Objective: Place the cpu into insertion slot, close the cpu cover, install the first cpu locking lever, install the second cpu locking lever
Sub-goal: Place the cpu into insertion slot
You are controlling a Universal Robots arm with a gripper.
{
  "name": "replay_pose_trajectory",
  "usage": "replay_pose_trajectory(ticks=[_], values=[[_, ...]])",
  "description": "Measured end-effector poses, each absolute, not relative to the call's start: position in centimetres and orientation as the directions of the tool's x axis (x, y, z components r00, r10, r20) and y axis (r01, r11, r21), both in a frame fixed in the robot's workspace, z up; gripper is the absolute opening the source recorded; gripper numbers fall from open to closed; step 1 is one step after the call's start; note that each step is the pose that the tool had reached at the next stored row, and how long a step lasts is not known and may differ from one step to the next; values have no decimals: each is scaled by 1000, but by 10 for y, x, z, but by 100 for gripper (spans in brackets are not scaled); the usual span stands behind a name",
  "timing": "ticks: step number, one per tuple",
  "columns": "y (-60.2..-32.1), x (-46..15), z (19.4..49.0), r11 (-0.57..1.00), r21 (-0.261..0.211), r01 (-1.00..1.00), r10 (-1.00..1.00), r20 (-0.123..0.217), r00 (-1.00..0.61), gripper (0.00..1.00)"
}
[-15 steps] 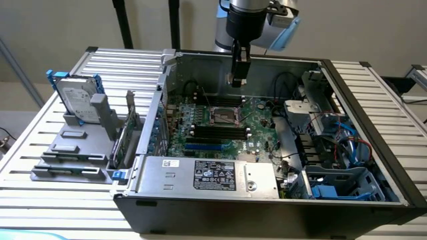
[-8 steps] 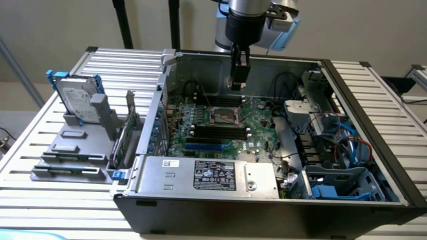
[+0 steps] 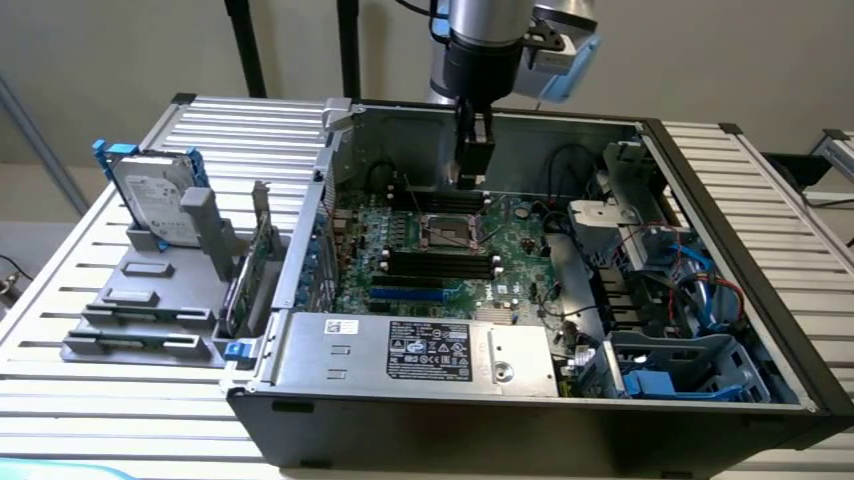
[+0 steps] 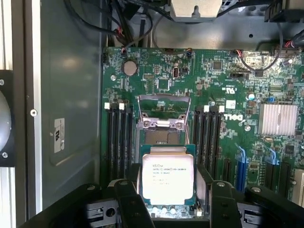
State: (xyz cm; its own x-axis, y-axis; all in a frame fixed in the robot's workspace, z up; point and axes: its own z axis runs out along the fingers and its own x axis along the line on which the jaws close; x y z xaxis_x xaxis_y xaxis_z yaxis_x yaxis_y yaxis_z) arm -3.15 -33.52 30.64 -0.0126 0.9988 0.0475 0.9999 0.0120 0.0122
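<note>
My gripper point(image 3: 470, 178) hangs inside the open computer case, just above the motherboard point(image 3: 514, 250) and the insertion slot point(image 3: 450, 232). In the wrist view the cpu point(image 4: 167, 178), a pale metal square on a green rim, sits between the black fingers point(image 4: 128, 199), and the gripper point(image 4: 173, 192) is shut on its edges. Beyond the chip lies the insertion slot point(image 4: 160, 137), bare and dark. The cpu cover point(image 4: 164, 98), a thin silvery frame, stands swung up at the slot's far side. The cpu is off to one side of the slot and does not touch it.
Long black memory slots point(image 4: 121, 137) flank the socket on both sides. A finned heatsink point(image 4: 278, 118) and cables point(image 4: 259, 59) sit on the board. The power supply point(image 3: 414, 350) lines the case's near wall. A hard drive point(image 3: 154, 195) stands on the table at the exterior view's left.
</note>
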Motion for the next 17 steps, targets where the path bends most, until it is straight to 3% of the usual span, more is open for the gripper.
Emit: replay_pose_trajectory(ticks=[17], values=[[-336,-34,278,14,15,1000,999,47,-15,55]])
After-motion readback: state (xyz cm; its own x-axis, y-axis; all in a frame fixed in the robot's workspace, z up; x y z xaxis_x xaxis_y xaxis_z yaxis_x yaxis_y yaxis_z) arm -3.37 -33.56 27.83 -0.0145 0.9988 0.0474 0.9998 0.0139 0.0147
